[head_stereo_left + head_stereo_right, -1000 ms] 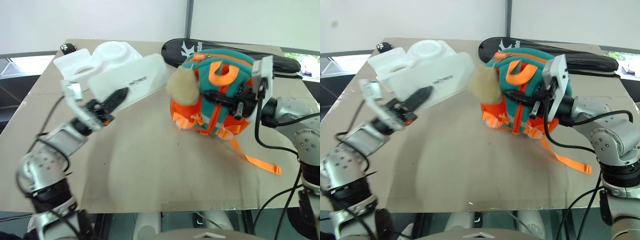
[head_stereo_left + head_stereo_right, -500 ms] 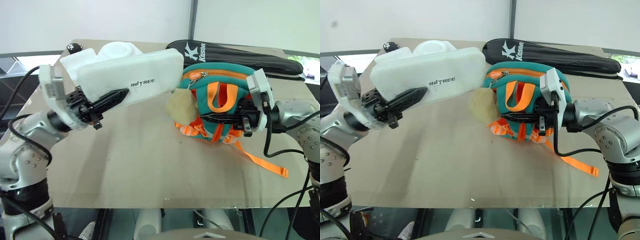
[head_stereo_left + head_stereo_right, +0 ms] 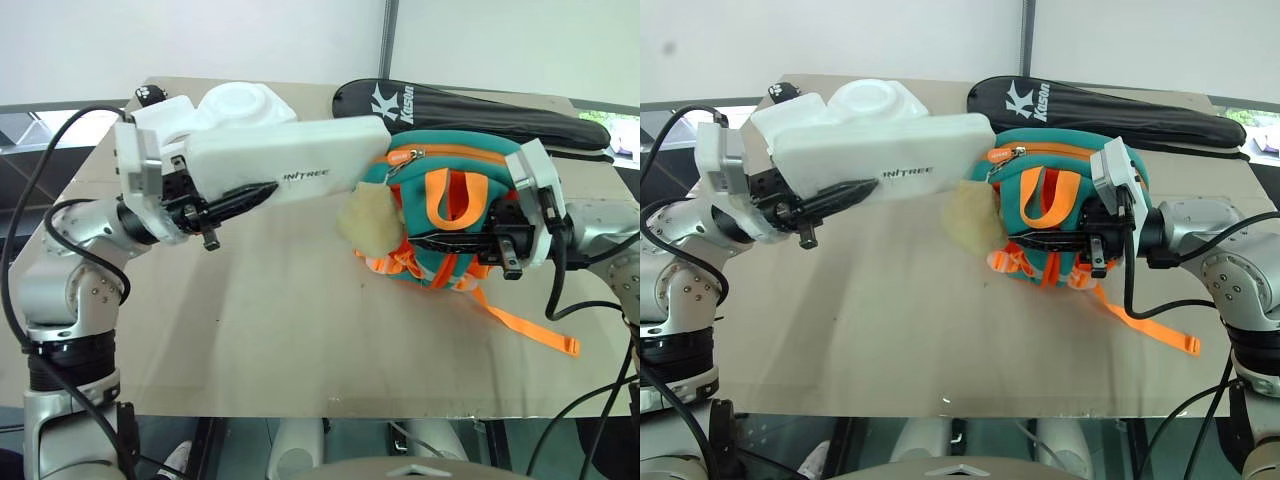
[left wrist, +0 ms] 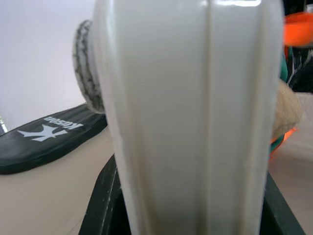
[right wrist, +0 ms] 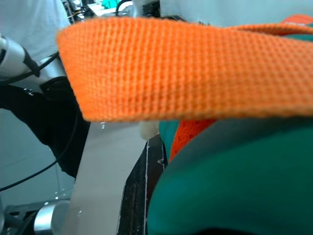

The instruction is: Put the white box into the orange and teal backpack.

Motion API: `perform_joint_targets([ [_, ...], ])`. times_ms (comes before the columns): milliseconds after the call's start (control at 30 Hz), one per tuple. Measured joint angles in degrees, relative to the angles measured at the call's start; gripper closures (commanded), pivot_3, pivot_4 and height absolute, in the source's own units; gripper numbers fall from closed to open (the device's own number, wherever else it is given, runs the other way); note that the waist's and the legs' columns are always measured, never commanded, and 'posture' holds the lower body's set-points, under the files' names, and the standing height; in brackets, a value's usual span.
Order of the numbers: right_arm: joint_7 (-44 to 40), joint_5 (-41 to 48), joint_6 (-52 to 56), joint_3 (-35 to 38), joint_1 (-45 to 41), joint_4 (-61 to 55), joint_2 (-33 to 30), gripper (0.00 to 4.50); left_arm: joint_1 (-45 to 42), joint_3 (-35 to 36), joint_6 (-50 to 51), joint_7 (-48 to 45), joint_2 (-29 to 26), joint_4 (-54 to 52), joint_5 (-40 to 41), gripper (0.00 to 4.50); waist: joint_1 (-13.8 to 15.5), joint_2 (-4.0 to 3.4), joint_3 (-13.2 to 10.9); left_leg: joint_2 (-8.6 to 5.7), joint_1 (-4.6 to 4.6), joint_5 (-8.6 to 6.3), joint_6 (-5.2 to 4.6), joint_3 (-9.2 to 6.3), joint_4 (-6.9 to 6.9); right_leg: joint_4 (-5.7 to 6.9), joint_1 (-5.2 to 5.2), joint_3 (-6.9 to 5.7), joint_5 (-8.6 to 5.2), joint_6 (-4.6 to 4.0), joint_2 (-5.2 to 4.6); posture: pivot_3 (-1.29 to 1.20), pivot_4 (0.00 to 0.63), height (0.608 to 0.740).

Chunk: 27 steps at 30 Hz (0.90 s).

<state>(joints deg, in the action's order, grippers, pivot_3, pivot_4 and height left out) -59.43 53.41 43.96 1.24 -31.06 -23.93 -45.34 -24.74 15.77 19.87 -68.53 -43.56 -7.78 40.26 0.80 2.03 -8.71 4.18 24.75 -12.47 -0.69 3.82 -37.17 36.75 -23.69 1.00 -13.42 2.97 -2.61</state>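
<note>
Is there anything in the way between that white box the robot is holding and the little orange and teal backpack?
Nothing visible does. The left gripper holds the white box up off the table, its far end already at the backpack, which the right gripper holds. Only the beige pompom hangs just below that end. Whether the backpack's zipper is open, I can't tell.

White box [image 3: 290,168] far end in front of backpack [image 3: 450,215]; foam tray [image 3: 225,110] partly hidden behind box.
</note>
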Motion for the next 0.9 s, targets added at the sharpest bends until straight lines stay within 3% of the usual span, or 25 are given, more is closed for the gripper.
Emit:
perform_joint_targets([
  [433, 0.4, -0.8, -0.5, -0.1, 0.2, -1.3, 1.2, 4.44, -14.6, -18.2, -1.6, -7.5, 1.5, 4.7, -10.6, 3.39, 0.0, 0.00, 0.0, -0.01, 0.02, 0.00, 0.00, -0.09, -0.06, 0.04, 0.03, -0.01, 0.01, 0.02, 0.09, 0.00, 0.150, 0.740],
  [500, 1.0, -1.1, -0.6, 0.0, 0.2, -1.4, 1.3, 4.44, -18.4, -22.0, -2.1, -7.7, 3.4, 7.8, -14.7, 3.39, 0.2, -0.01, 0.0, -0.01, 0.02, 0.00, 0.00, -0.10, -0.09, 0.04, 0.05, -0.01, 0.01, 0.03, 0.10, 0.00, 0.150, 0.740],
  [667, 3.3, -1.4, -0.6, 0.1, 0.8, -2.3, 2.5, 4.44, -25.3, -31.3, -0.4, -2.4, 14.0, 14.6, -23.8, 3.39, 0.0, -0.01, 0.0, -0.04, 0.06, 0.00, -0.01, -0.08, -0.18, 0.03, 0.06, 0.08, 0.02, 0.05, 0.10, 0.00, 0.150, 0.740],
  [800, 6.9, -3.7, -1.1, 0.0, 1.5, -2.9, 3.9, 4.50, -26.1, -35.0, -0.9, 0.8, 18.3, 17.3, -28.5, 1.53, -0.2, -0.02, 0.0, 0.01, 0.01, 0.00, -0.01, -0.14, -0.12, 0.04, 0.03, 0.12, 0.01, 0.04, 0.23, 0.00, 0.150, 0.740],
  [867, 8.7, -4.9, -1.3, -0.1, 2.1, -3.0, 4.2, 4.50, -25.0, -33.5, -0.8, 2.1, 17.9, 17.2, -28.9, 0.32, -0.6, -0.08, 0.0, 0.05, -0.04, 0.00, -0.01, -0.20, -0.08, 0.08, 0.02, 0.15, 0.01, 0.02, 0.30, 0.00, 0.150, 0.740],
  [900, 8.8, -5.1, -1.3, -0.1, 2.1, -3.0, 4.2, 4.50, -24.7, -33.2, -0.8, 2.4, 17.9, 17.2, -28.9, 0.06, -0.6, -0.08, 0.0, 0.05, -0.04, 0.00, -0.01, -0.21, -0.08, 0.09, 0.02, 0.15, 0.01, 0.02, 0.31, 0.00, 0.150, 0.740],
])
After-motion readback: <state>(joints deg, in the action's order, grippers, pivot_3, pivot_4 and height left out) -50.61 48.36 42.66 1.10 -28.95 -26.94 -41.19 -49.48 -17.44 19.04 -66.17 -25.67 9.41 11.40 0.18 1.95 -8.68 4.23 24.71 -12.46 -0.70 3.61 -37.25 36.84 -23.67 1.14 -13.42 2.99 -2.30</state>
